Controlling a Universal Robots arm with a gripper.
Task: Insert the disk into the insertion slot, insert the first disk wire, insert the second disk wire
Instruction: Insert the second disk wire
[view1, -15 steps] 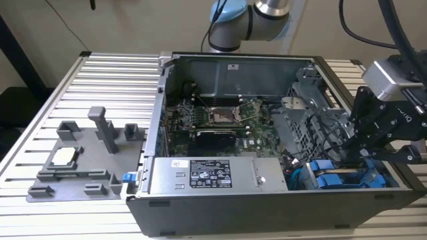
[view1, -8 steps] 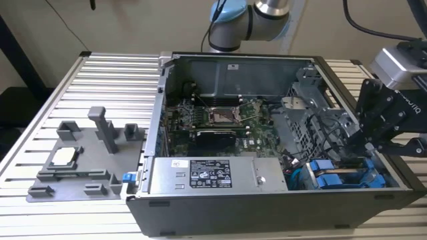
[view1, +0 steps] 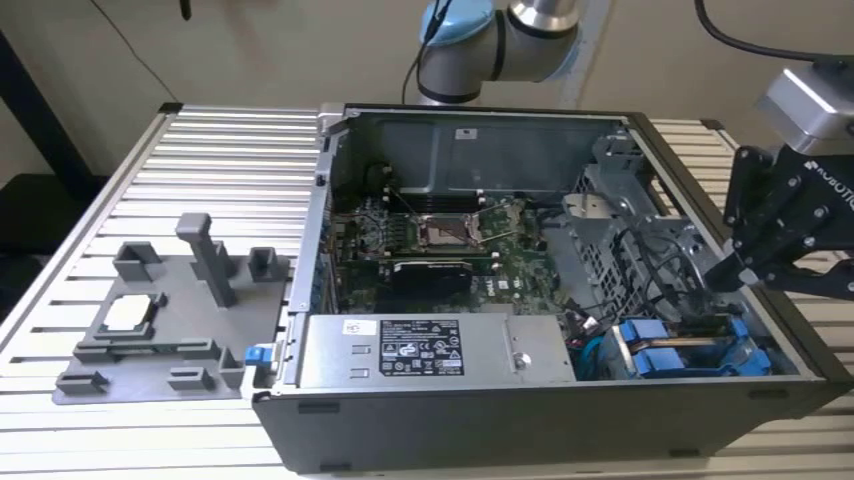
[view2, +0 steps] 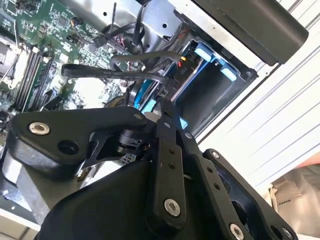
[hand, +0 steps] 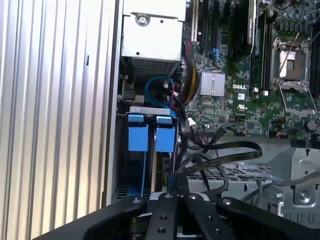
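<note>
My gripper (hand: 175, 181) hangs over the drive cage with its jaws pinched shut on a black wire (hand: 227, 156) (its far end loops toward the green board (hand: 235, 95)). Just beyond, the disk (hand: 165, 139) already sits in the insertion slot (hand: 120, 150), beside another blue-fronted drive (hand: 138, 137).

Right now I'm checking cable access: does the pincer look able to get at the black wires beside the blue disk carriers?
Probably yes. The pincer hangs just above the open case, right by the black wires and the blue disk carriers. Nothing covers that corner, though the wires lie tangled and close to the grey drive cage.
</note>
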